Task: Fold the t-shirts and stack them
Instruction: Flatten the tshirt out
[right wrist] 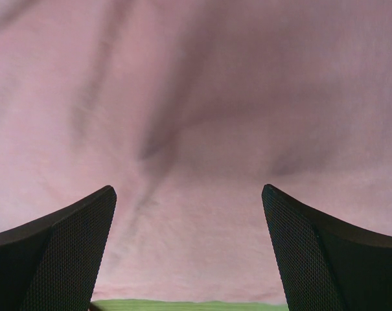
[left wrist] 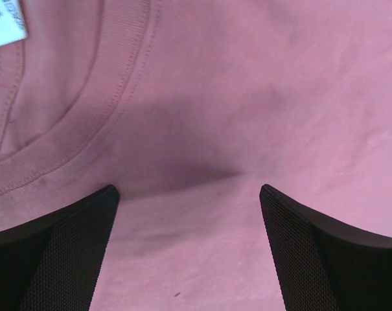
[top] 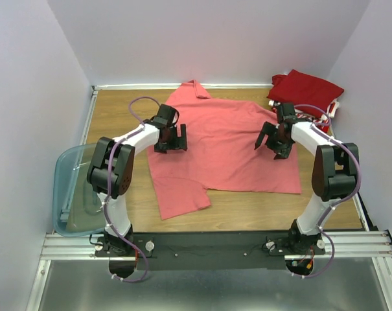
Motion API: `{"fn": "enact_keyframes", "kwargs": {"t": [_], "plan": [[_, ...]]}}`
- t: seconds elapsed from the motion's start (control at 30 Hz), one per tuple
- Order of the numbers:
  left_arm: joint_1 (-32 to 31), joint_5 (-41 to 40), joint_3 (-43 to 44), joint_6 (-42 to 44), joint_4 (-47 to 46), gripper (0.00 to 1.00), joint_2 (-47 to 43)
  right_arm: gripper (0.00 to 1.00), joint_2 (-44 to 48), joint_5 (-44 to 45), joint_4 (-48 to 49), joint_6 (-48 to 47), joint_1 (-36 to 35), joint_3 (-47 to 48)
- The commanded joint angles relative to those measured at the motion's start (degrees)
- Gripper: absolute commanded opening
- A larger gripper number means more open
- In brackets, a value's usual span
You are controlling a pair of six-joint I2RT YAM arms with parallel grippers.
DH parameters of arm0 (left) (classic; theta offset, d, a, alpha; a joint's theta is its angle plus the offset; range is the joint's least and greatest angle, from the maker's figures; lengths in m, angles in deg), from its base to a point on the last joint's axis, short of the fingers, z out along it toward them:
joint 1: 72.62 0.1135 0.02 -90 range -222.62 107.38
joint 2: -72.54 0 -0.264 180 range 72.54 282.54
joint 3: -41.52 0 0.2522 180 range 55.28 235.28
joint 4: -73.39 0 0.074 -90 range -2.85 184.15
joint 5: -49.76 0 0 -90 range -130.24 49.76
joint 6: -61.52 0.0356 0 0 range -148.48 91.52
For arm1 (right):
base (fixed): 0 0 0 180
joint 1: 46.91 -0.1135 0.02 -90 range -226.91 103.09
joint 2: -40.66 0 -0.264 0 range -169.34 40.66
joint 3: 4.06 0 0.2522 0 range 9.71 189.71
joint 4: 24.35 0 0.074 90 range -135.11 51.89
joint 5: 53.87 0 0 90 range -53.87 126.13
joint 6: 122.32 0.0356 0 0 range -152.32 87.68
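Wood tabletop, pale lilac walls; salmon-pink shirt spread flat; left, right jaws wide, empty.

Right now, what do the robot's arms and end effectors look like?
The left arm and right arm have white links, bulky black joints and a looping purple cable each. The left end effector and right end effector are black, with wedge-shaped, mesh-textured fingers.

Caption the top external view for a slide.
Left tool and right tool, both open, poised over the salmon-pink shirt spread on the table; dark red shirt heaped far right.
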Motion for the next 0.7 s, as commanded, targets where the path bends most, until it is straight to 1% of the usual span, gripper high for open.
{"fn": "enact_keyframes", "kwargs": {"t": [0.0, 0.23, 0.43, 0.53, 0.63, 0.67], "plan": [[0.1, 0.91, -1.71, -1.11, -3.76, 0.98, -1.7, 1.0, 0.74, 1.4, 0.98, 1.14, 0.29, -2.87], [0.1, 1.88, 0.05, -1.55, -4.64, 0.98, 2.25, 1.0, -2.68, 0.96, 2.04, 1.93, 0.29, -2.61], [0.1, 2.67, 2.51, -2.52, -4.47, 0.98, 5.77, 1.0, -6.11, 1.49, 1.87, 2.63, 0.38, 0.03], [0.1, 1.79, 5.75, -2.43, -3.33, 0.98, 7.61, 1.0, -7.95, 1.23, 1.78, 2.63, 0.73, 2.57], [0.19, 0.74, 11.37, -1.47, -0.43, 0.98, 11.04, 1.0, -11.11, 0.7, 1.6, 2.89, 1.34, 6.0], [0.28, 0.56, 14.52, -1.29, 1.06, 0.98, 12.0, 1.0, -11.91, 0.44, 1.43, 2.98, 1.52, 7.14]]}}
